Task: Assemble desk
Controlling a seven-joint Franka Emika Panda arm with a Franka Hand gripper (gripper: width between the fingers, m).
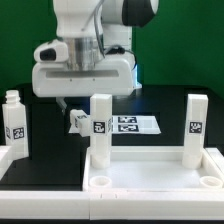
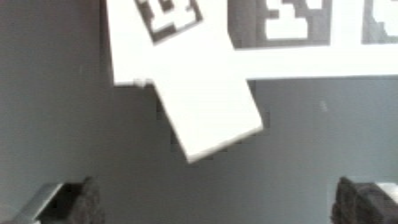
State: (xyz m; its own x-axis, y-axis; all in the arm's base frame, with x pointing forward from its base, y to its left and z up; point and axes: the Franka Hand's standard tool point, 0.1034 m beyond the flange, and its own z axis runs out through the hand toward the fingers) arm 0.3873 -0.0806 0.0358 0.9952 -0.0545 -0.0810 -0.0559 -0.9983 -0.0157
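Wrist view had the gripper (image 2: 214, 203) spread wide and empty, hovering over a loose leg (image 2: 206, 112) lying tilted, its end at the marker board (image 2: 192, 60) edge.

Counts: 1 desk top (image 1: 155, 182). Legs: 4 in all. 2 stand upright on the top: mid leg (image 1: 100, 128) & right leg (image 1: 196, 126). 1 more upright at ext. view's left: left leg (image 1: 14, 120). 1 lying leg (image 2: 205, 115) on table (image 1: 50, 150). 1 marker board (image 1: 132, 123). 1 end effector (image 2: 214, 202) w/ 2 fingers (image 2: 63, 200).
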